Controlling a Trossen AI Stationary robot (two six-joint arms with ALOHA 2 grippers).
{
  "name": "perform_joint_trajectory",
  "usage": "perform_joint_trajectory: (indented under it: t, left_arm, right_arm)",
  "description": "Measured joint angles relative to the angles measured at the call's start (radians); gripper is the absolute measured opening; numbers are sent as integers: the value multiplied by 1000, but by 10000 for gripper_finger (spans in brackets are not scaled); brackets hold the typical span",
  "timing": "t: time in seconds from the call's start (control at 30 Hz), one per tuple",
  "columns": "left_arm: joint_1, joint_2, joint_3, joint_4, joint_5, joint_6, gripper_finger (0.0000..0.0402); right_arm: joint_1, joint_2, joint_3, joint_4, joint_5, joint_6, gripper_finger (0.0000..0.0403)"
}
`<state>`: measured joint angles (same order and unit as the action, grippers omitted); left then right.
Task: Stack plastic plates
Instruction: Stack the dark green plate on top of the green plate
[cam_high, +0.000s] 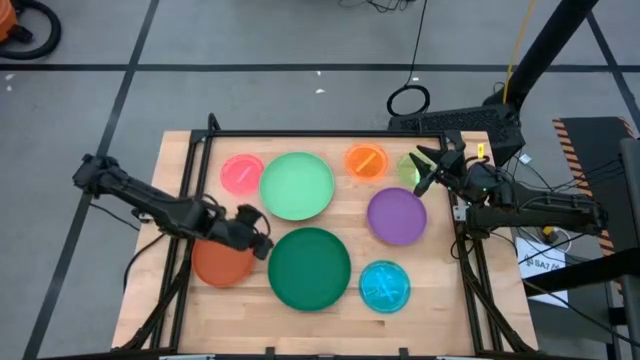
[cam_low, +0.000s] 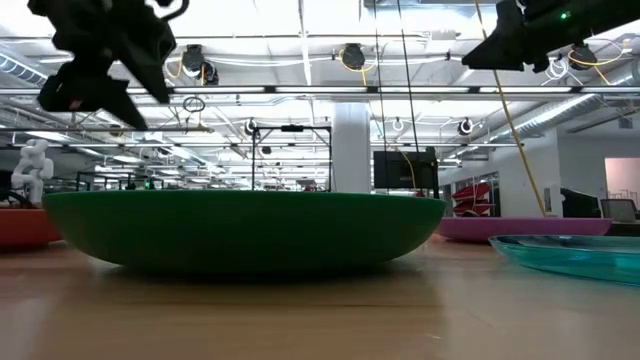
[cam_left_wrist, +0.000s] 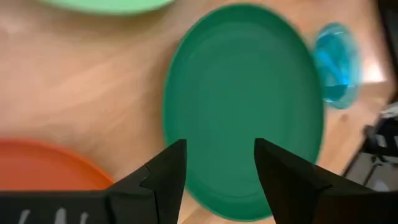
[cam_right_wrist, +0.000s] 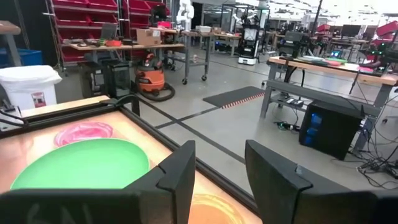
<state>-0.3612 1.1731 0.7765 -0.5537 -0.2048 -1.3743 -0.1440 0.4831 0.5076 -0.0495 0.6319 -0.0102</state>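
Note:
Several round plastic plates lie flat and apart on the wooden table: pink (cam_high: 241, 173), light green (cam_high: 297, 185), orange (cam_high: 366, 161), lime (cam_high: 407, 168), purple (cam_high: 397, 216), dark green (cam_high: 309, 268), translucent blue (cam_high: 385, 286) and red-orange (cam_high: 220, 264). My left gripper (cam_high: 262, 240) hovers open between the red-orange and dark green plates; its wrist view looks down on the dark green plate (cam_left_wrist: 242, 112). My right gripper (cam_high: 425, 172) is open above the table's far right part and partly hides the lime plate. It points level, out over the orange plate.
A black metal frame (cam_high: 300, 133) borders the table's far edge and sides. Bare wood (cam_high: 350, 215) shows between the plates. In the low view the dark green plate (cam_low: 245, 230) fills the middle, with purple (cam_low: 520, 227) and blue (cam_low: 575, 255) at the right.

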Motion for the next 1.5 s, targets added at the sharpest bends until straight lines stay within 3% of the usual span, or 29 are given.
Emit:
perform_joint_trajectory:
  t: [0.33, 0.5, 0.87, 1.5]
  left_arm:
    - [28, 107, 0, 0, 30, -47, 193]
    - [60, 118, 1, 4, 1, -3, 193]
    - [87, 277, 1, 102, -13, 118, 193]
    - [87, 432, 0, 198, -12, 168, 182]
  right_arm:
    - [0, 0, 0, -62, -4, 61, 132]
    - [0, -1, 0, -89, -4, 106, 132]
    - [0, 0, 0, -208, -5, 190, 132]
    - [0, 0, 0, -241, -5, 210, 132]
